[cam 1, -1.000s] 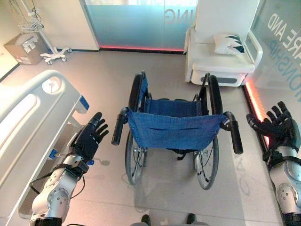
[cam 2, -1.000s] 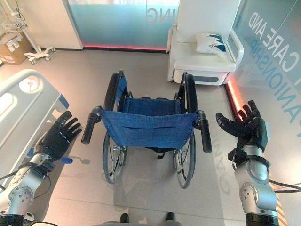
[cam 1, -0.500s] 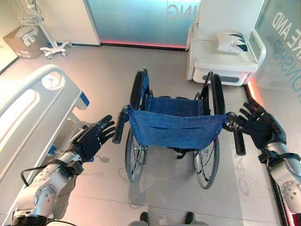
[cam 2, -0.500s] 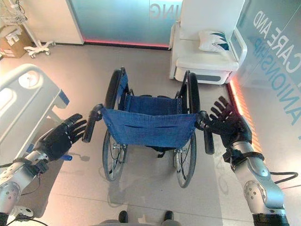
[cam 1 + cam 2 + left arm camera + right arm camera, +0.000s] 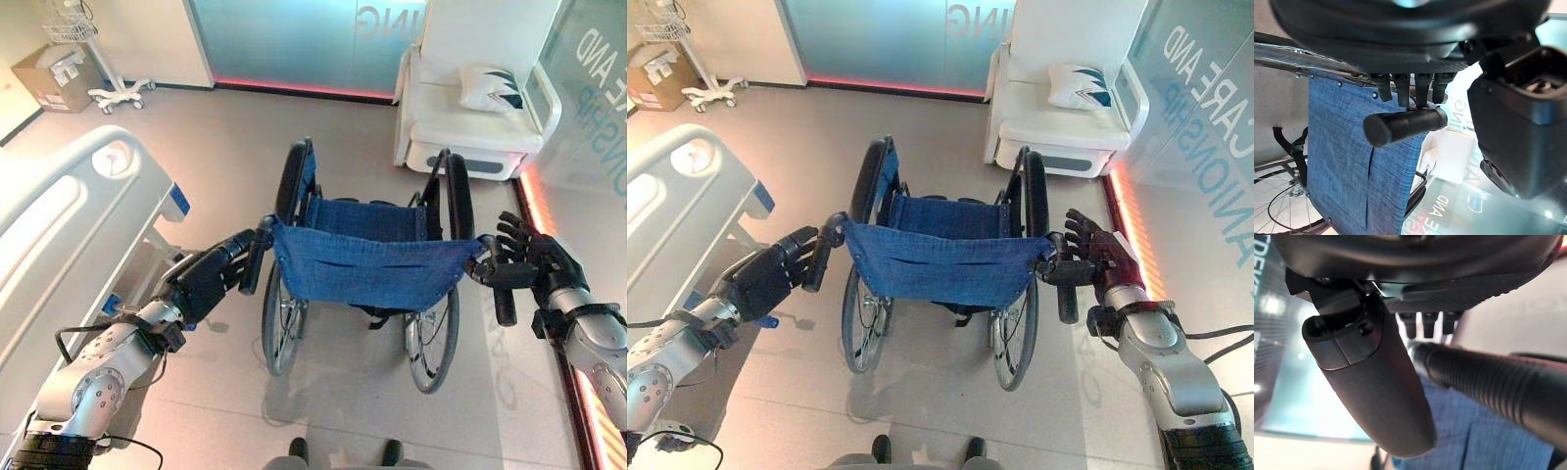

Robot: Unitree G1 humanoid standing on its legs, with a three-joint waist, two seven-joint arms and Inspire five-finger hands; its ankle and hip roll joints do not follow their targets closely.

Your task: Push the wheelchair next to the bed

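Observation:
The wheelchair [image 5: 372, 264], with a blue cloth back and black wheels, stands in mid-floor facing away from me. The white bed [image 5: 59, 225] lies along the left, its foot end about level with the chair. My left hand [image 5: 201, 284] is open at the left push handle [image 5: 257, 257]. In the left wrist view that handle [image 5: 1405, 126] lies under the straight fingers, beside the thumb [image 5: 1518, 127]. My right hand [image 5: 544, 264] is open against the right push handle [image 5: 500, 284], which in the right wrist view [image 5: 1488, 382] runs between thumb and fingers.
A white armchair [image 5: 475, 108] with a pillow stands at the back right, close ahead of the wheelchair. A glass wall [image 5: 598, 88] runs along the right. A wheeled stand [image 5: 98, 59] and a cardboard box [image 5: 49, 73] sit at the back left. Open floor lies between bed and wheelchair.
Both hands have moved inward from beside the wheelchair onto its push handles, fingers still straight. The wheelchair has stayed in place; the view has shifted slightly.

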